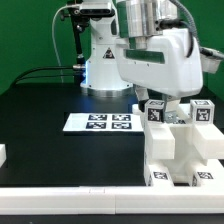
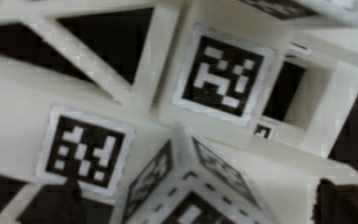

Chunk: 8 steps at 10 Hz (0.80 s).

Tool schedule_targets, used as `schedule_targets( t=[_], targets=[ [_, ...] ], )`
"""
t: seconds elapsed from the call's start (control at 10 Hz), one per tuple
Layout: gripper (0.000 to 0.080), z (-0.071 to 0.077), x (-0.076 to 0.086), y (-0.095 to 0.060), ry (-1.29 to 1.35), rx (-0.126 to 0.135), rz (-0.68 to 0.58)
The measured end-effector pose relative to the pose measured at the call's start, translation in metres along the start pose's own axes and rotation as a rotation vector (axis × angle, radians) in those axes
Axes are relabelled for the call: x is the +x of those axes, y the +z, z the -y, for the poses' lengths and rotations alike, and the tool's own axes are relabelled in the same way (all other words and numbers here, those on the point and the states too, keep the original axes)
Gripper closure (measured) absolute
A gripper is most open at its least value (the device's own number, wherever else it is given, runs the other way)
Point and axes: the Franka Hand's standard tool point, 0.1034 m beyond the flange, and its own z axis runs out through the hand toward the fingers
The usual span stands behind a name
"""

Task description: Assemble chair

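Exterior view across the table [image 1: 40, 150] toward the chair [image 1: 180, 150]; wrist view close (tags filling frame).

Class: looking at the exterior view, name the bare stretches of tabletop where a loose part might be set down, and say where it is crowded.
Free: the dark table on the exterior view's left of the marker board, and the strip in front of that board. Crowded: the exterior view's right, where the chair parts stand stacked under the gripper, with the robot base behind.

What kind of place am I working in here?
Most likely a robotics lab test bench: a black table against a green backdrop, a marker board fixed flat on it, and a tagged white chair kit.
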Motion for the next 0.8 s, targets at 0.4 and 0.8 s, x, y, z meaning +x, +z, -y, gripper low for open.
schedule_targets(
  t=[0.4,0.8],
  targets=[
    [0.0151,0.002,-0.013,0.0,-0.624,-0.032,-0.014],
    [0.0521,-0.002,-0.009,0.002,-0.382,-0.04,-0.016]
  ],
)
